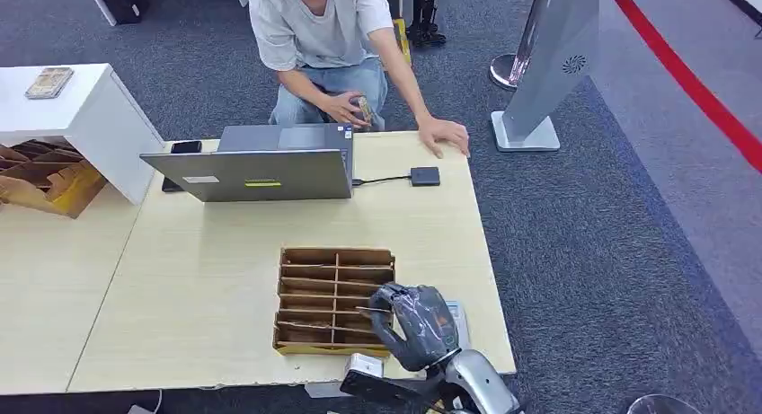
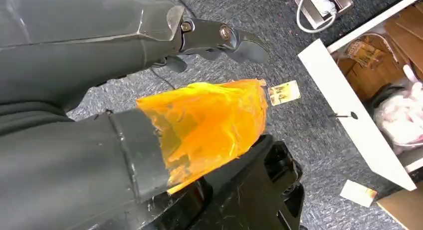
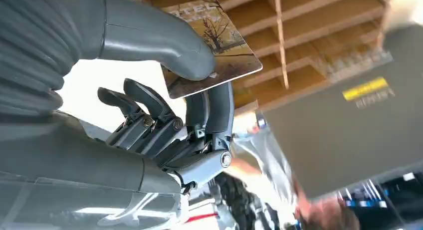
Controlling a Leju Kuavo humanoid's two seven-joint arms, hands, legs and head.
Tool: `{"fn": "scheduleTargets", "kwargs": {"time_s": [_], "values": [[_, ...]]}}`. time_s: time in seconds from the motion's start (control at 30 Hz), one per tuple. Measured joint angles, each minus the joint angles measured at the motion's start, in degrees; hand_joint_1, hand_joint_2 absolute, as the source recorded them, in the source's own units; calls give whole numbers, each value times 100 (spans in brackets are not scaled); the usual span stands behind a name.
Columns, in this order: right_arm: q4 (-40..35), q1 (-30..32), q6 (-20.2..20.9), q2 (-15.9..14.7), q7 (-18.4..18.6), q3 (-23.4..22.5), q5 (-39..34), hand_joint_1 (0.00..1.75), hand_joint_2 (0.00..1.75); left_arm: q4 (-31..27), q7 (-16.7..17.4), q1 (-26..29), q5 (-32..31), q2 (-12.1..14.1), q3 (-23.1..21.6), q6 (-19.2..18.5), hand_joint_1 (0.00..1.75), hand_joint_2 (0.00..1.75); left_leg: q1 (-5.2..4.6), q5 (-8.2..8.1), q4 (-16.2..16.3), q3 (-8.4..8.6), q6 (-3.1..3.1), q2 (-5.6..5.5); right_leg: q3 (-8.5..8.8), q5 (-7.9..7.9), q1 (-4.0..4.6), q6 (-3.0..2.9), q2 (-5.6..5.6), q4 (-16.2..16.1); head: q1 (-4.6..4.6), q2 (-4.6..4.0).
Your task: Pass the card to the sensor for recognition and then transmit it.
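Grey carpet point(image 1: 575, 225) covers the floor. A pale wooden table point(image 1: 207, 279) stands beside a white cabinet point(image 1: 81, 118). A red line point(image 1: 692, 86) crosses the carpet.

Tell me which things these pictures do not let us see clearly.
- Card: the right wrist view shows it pinched, but the thumb covers part of its print.
- Right hand, head view: only the card's thin edge shows.
- Sensor: too small for detail.
- Floor, left wrist view: it is partly behind orange tape.
- Tray slots: contents unclear.
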Motion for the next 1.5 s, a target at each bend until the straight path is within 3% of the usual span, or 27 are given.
{"fn": "scheduleTargets", "kwargs": {"time_s": [0.4, 0.97, 1.5], "values": [[-853, 180, -190, 0, -273, -249, -168, 175, 175, 0, -4, 3, -79, 2, 0, 55, 0, 0, 0, 0, 0, 1, 0, 0, 0, 0, 0, 0, 1, 0, -2, 0], [-1211, -75, -192, 2, -341, -337, -251, 175, 175, 0, 44, -11, -214, 2, -9, 59, 0, 0, 0, 1, 0, 1, 0, 1, 2, 1, 0, 0, 1, 0, 0, 0], [-932, -1228, 52, 310, 279, -254, 795, 175, 175, 0, 159, -166, -396, 2, -284, 9, 0, 0, 0, 3, 0, 1, 1, 0, 2, 2, 0, -2, 0, 1, -2, 0]]}}
